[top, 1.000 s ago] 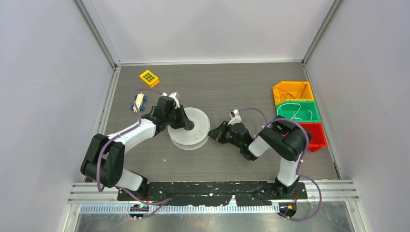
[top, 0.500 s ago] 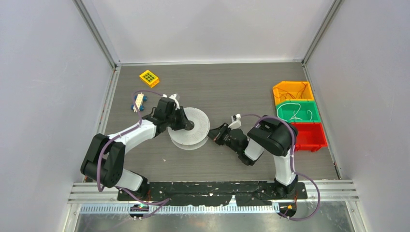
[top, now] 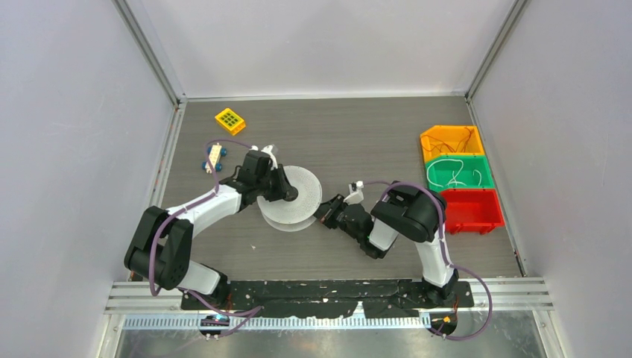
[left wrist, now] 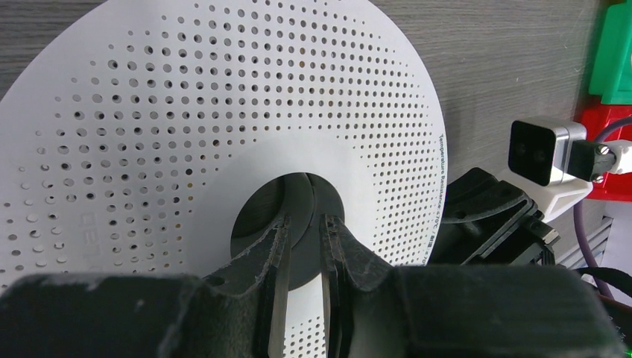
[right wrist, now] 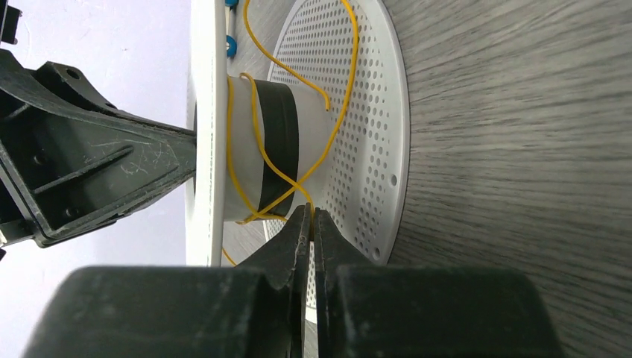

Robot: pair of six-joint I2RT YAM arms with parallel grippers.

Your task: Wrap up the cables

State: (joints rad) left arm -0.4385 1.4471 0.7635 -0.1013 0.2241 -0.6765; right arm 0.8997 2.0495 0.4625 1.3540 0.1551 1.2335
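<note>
Winding under way, few turns laid: left tool [left wrist: 302, 233] clamped on spool [left wrist: 223, 112] at its hub; right tool [right wrist: 311, 216] pinched together on yellow wire [right wrist: 260, 134]. Next move likely calls for leading the wire round the core under tension.

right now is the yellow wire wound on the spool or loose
Partly wound: the yellow wire loops a few times around the spool core, with slack strands arcing off it.

The end effector [right wrist: 309, 224] has its jaws pressed together on the yellow cable [right wrist: 229, 149], which loops round the spool [right wrist: 279, 149] just ahead of it. The grey table [right wrist: 522, 149] lies to its right.
</note>
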